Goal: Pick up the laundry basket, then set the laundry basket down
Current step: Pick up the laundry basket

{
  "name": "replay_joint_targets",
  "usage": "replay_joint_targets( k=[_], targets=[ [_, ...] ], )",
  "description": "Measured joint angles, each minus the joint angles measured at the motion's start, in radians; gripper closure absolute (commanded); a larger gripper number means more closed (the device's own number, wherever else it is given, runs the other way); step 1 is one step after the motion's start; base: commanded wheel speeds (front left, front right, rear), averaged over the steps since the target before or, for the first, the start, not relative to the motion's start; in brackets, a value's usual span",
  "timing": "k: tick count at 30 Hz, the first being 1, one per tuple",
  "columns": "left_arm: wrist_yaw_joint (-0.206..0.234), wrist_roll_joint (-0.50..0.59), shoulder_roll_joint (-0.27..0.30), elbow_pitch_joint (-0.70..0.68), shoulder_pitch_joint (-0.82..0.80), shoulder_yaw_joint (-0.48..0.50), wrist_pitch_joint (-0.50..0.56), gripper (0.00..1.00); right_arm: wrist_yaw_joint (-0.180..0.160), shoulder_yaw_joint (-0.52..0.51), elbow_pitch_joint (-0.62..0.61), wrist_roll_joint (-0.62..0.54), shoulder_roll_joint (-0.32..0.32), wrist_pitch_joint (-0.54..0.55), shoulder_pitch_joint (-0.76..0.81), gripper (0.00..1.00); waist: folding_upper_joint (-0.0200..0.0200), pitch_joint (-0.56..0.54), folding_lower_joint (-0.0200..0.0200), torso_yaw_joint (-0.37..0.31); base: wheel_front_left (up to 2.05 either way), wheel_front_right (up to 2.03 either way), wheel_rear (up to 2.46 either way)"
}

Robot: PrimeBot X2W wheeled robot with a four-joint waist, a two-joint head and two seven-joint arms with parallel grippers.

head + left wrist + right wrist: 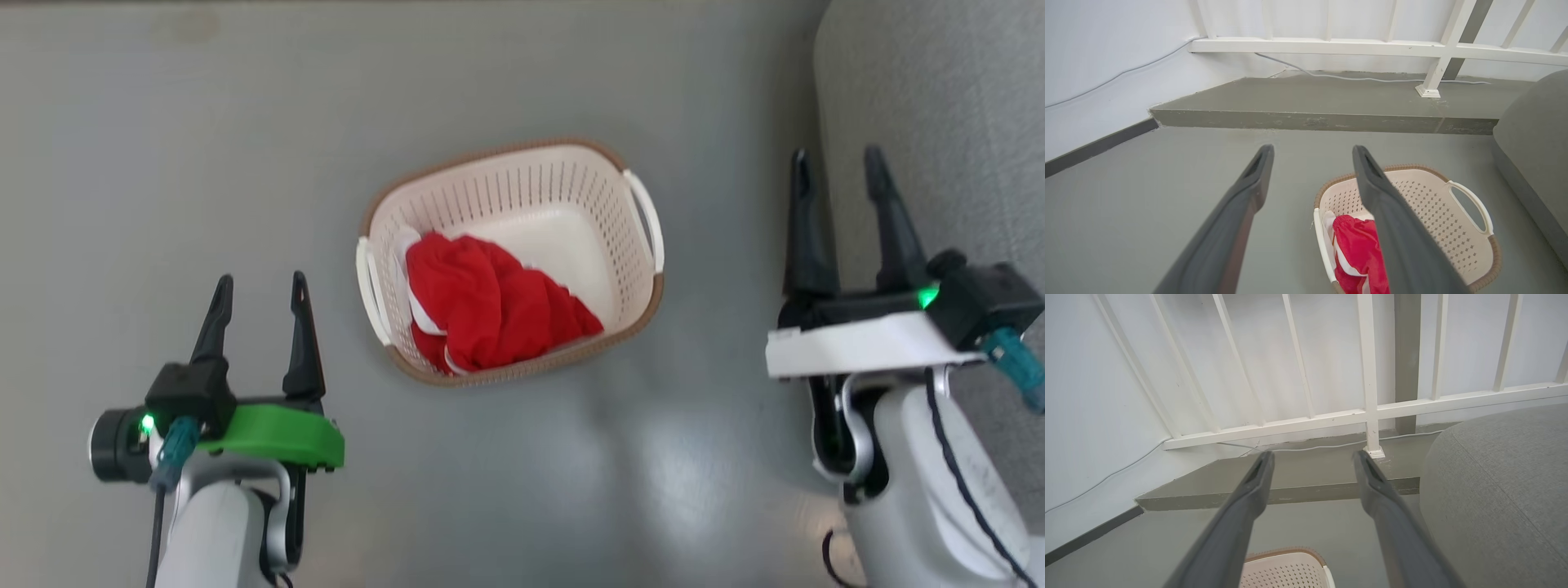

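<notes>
The laundry basket (563,184), cream-white and perforated with a brown rim and white side handles, stands on the grey floor in the middle of the head view. A red and white garment (486,302) lies inside it. My left gripper (260,286) is open, off to the basket's lower left and apart from it. My right gripper (837,163) is open too, to the right of the basket and higher, nothing between its fingers. In the left wrist view the basket (1437,204) sits behind the right finger. The right wrist view catches the basket's rim (1286,553) at the bottom edge.
A grey upholstered seat (931,106) stands close on the right, behind my right gripper. Ahead, a raised floor step (1323,120) runs below a white railing (1372,47), with a white cable along the wall. Open grey floor (163,147) surrounds the basket.
</notes>
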Motion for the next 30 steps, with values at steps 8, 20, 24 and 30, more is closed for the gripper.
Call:
replay_joint_targets(
  k=[8, 20, 24, 30],
  targets=[
    [-0.008, -0.017, -0.002, 0.099, -0.093, -0.023, 0.0, 0.0, 0.0, -0.009, -0.02, -0.014, -0.003, -0.001, -0.088, 0.0, 0.0, 0.112, 0.0, -0.004, 0.0, 0.0, 0.0],
    [-0.015, -0.029, -0.006, 0.213, -0.257, -0.024, 0.0, 0.0, 0.0, 0.001, -0.05, -0.013, -0.01, -0.003, -0.205, 0.0, 0.0, 0.283, 0.0001, -0.014, 0.0, 0.0, 0.0],
    [-0.025, -0.025, -0.007, 0.242, -0.318, -0.03, 0.0, 0.0, 0.0, 0.0, -0.072, -0.011, -0.012, -0.003, -0.26, 0.0, 0.0, 0.354, 0.0001, -0.025, 0.0, 0.0, 0.0],
    [-0.035, -0.017, -0.011, 0.31, -0.37, -0.035, 0.0, 0.0, 0.0, -0.004, -0.084, -0.006, -0.013, -0.003, -0.321, 0.0, 0.0, 0.431, 0.0001, -0.043, 0.0, 0.0, 0.0]
  ],
)
